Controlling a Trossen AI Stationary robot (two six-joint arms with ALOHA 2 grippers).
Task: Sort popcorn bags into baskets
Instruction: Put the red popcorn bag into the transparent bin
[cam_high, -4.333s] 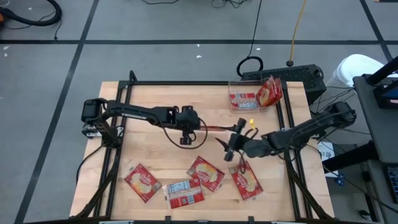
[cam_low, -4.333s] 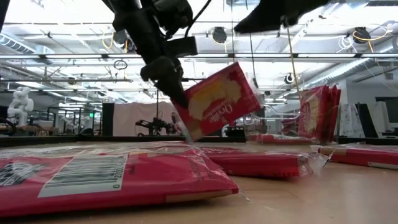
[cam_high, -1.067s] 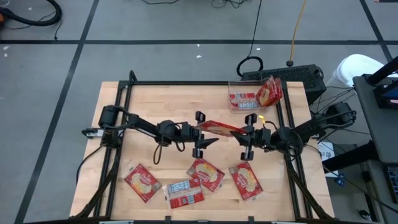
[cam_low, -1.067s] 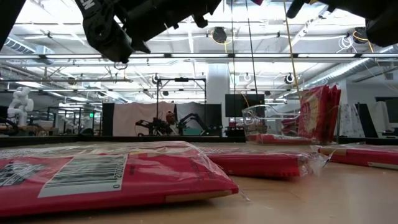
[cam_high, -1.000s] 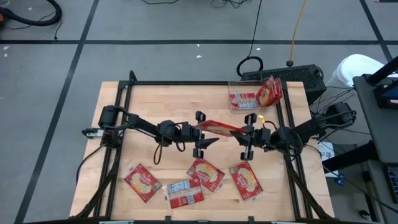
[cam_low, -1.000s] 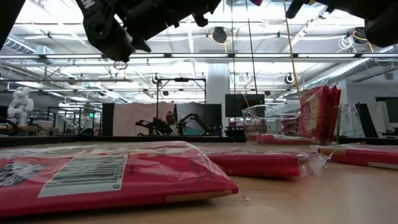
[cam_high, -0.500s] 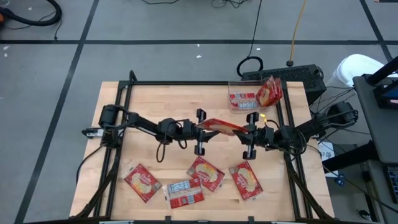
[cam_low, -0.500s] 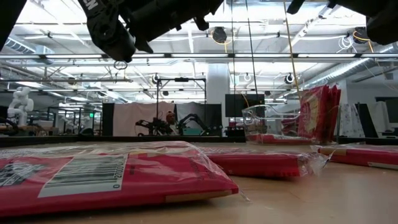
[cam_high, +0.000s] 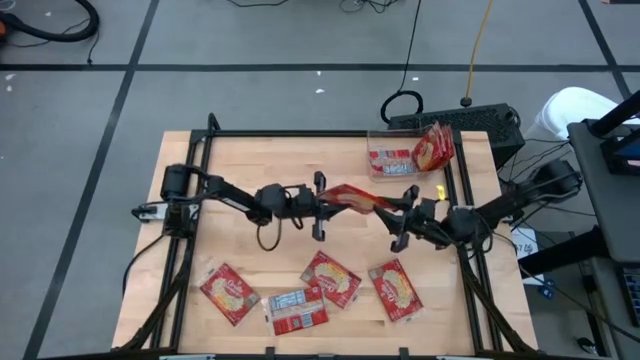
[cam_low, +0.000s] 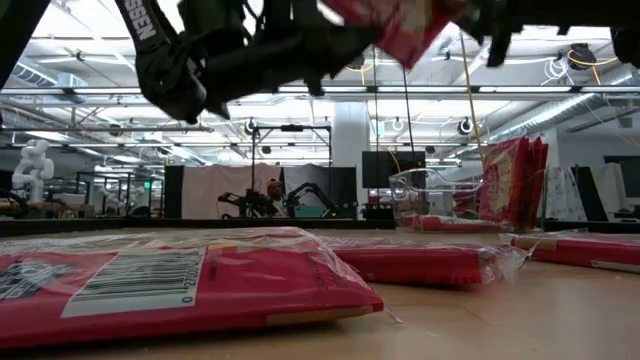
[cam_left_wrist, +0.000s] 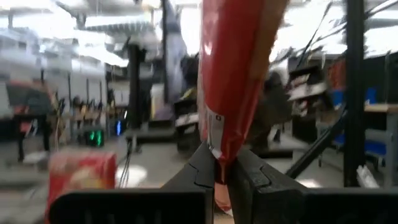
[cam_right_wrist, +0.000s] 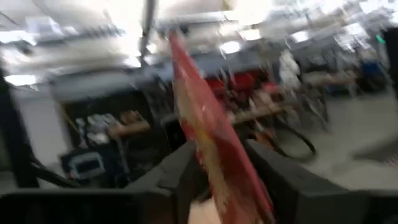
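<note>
Behind my light wooden table (cam_high: 250, 160) the low view shows a big hall with ceiling lights, racks and screens, all far away and not clear.

My left gripper (cam_high: 320, 205) is above the middle of the table, and its two dark fingers (cam_left_wrist: 208, 168) are pressed together on the edge of a flat red popcorn packet (cam_high: 350, 197). In the left wrist view the packet stands up between the fingers and its top is cut off by the picture's edge. My right gripper (cam_high: 403, 215) is at the other end of the same packet. In the right wrist view its fingers (cam_right_wrist: 180, 171) stand apart on both sides of the packet, but I cannot tell if they touch it.

In the low view the packet is high above the table and only its lower corner shows.

The small clear plastic bin with rounded corners (cam_high: 385, 160) is near the far right corner of the table. It holds one red packet lying flat (cam_high: 390, 158) and several leaning together on their sides (cam_high: 432, 148); I cannot tell if more are under them.

Four more red packets (cam_high: 305, 290) lie near the front edge of the table. The wood between them and the bin is free.
</note>
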